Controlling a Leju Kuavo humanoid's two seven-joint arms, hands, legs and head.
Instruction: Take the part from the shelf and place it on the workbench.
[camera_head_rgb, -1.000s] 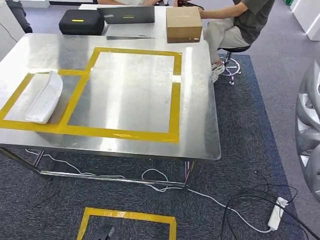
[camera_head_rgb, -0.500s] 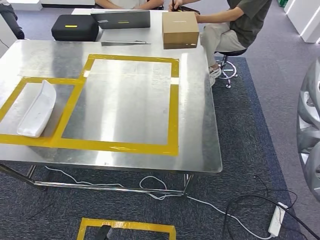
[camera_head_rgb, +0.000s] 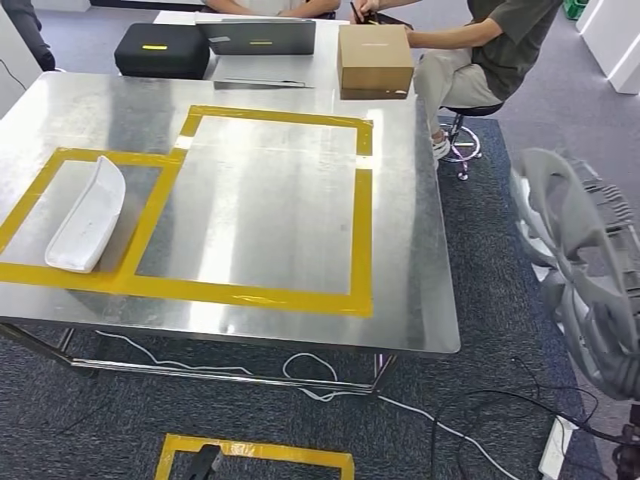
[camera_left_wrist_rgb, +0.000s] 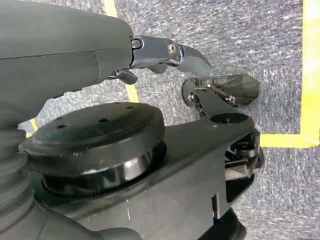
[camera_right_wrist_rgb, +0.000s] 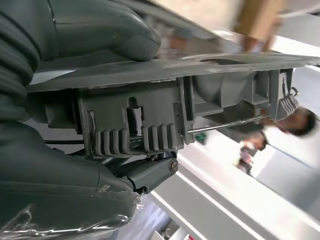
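Right wrist view shows my right hand (camera_right_wrist_rgb: 113, 125) clamped on the part (camera_right_wrist_rgb: 181, 100), thumb over one face and dark fingers (camera_right_wrist_rgb: 151, 172) under its ribbed edge. From the head view the part (camera_head_rgb: 585, 265) is a grey spoked piece hanging off to my right, beyond the workbench (camera_head_rgb: 411, 290) and above the carpet. My left hand (camera_left_wrist_rgb: 166, 52) hangs low over the floor, holding nothing, fingers loosely extended.

I judge the pick from the shelf done and the carry under way; placing is not yet done. The next move calls for swinging the part leftward from the right hand, over the bench edge and into the big taped square (camera_head_rgb: 362, 230), then lowering it flat before letting go. The near cables (camera_head_rgb: 483, 410) on the floor could snag my feet.

Counting: one grey part, one white tray (camera_head_rgb: 84, 215) far left in the small taped frame, two frames on the bench, one box (camera_head_rgb: 375, 60), one black case (camera_head_rgb: 161, 50), one laptop (camera_head_rgb: 260, 37), three people partly in view.
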